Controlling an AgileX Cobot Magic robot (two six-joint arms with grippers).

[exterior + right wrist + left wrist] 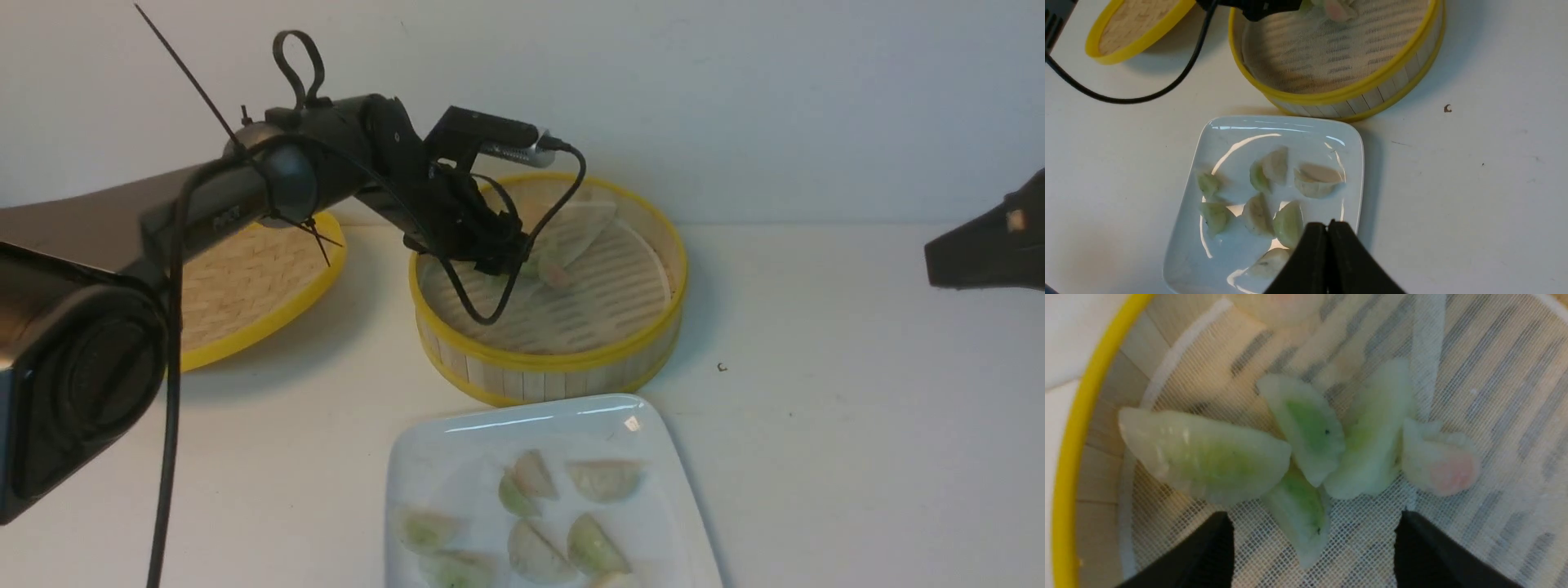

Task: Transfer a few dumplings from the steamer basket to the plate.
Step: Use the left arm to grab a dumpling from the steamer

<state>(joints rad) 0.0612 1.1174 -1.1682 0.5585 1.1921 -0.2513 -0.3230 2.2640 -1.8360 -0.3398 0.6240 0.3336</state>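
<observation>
The steamer basket (563, 359) stands at the middle of the table, with a pale mesh liner (1494, 375). My left gripper (1312, 539) is open inside it, its fingertips (1216, 543) straddling a green dumpling (1300, 510) that lies in a cluster with several others, one of them pinkish (1443, 467). In the front view the left gripper (498, 257) reaches into the basket's left side. The white plate (457, 445) in front holds several dumplings (604, 478). My right gripper (1328, 228) is shut and empty high above the table to the right of the plate; it shows at the right of the front view (935, 261).
The shallow yellow-rimmed woven lid (245, 286) lies left of the basket, partly behind my left arm. A black cable (1126, 98) hangs from my left arm above the table. A small dark speck (722, 367) lies right of the basket.
</observation>
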